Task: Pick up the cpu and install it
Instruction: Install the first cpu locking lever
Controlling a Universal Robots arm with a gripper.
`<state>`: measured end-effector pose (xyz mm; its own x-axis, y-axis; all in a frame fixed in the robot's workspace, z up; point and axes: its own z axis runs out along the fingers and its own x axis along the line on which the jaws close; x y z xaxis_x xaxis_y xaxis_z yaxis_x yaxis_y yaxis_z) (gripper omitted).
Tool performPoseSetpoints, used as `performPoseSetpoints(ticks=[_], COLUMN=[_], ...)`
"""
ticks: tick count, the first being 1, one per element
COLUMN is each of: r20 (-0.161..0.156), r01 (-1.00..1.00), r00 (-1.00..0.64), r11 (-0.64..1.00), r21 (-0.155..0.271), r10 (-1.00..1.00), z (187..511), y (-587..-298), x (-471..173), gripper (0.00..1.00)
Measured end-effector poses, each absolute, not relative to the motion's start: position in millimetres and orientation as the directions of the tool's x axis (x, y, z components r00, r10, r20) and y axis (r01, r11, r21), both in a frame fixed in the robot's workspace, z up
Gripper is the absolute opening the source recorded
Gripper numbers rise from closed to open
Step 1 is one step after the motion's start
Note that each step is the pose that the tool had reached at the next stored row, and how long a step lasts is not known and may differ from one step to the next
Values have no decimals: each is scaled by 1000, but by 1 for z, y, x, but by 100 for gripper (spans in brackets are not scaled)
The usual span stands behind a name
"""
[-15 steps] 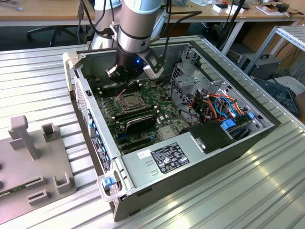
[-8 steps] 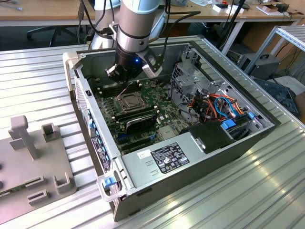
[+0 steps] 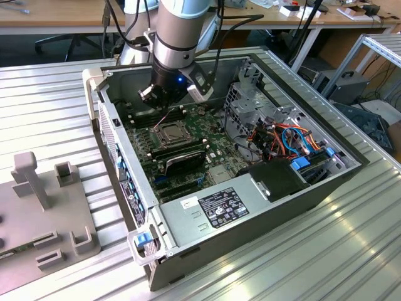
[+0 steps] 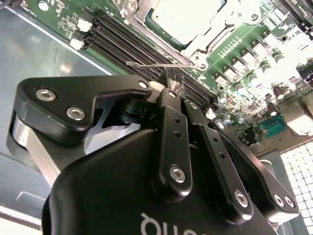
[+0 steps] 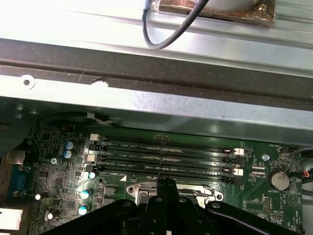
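My gripper (image 4: 175,92) has its fingers pressed together on nothing, tips just beside the thin wire lever (image 4: 156,64) of the socket frame (image 4: 215,39). The cpu (image 4: 188,17) lies flat in that socket, toward the exterior view's left of the computer case (image 3: 250,216), so seating looks done; whether it is latched I cannot tell. The second wrist view shows the chip itself, while the first wrist view shows the memory slots (image 5: 166,156) on the far side.

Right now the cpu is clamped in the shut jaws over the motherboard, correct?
Not quite. The cpu lies in the socket, not in the jaws, as the second wrist view shows. The jaws of the gripper are shut over the motherboard.
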<state>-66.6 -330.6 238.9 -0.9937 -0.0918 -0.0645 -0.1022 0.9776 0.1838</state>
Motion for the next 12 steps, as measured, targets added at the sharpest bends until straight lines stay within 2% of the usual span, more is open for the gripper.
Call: performPoseSetpoints(ticks=[12], r20=[-65], r01=[-102], r00=[-994], r11=[978], r21=[184], r10=[-91], z=[234], y=[-328], x=[-64], gripper=[11])
